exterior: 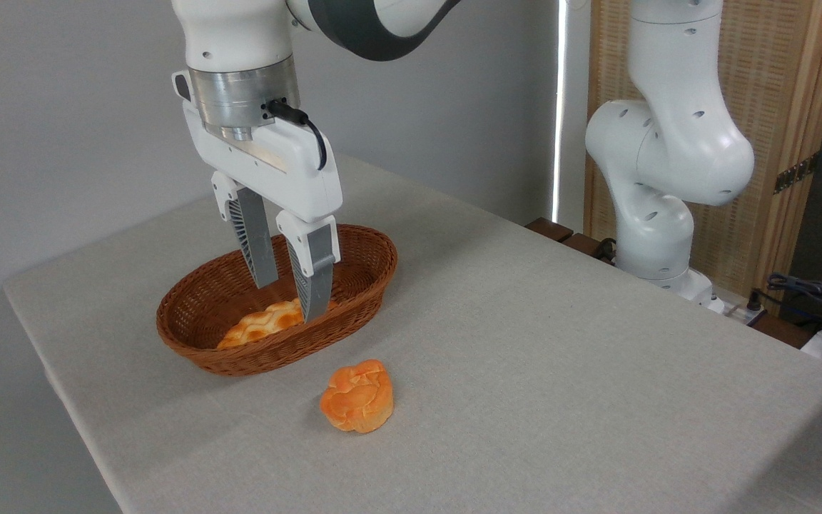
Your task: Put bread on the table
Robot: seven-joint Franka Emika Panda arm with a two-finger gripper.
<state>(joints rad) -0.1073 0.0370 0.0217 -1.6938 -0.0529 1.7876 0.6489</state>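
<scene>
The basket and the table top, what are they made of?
The basket looks like woven brown wicker with a slight gloss: its wall shows ribbed strands. The table is covered in matte grey-beige cloth, with a fine weave; what lies underneath is hidden.

We seem to be in a robotics lab, not a home: a white arm [668, 143] bolted beside a cloth-covered table [525, 343], bare grey wall [61, 107], a wooden screen [775, 107], and loose cables [803, 289] with what may be equipment at the right edge.
</scene>
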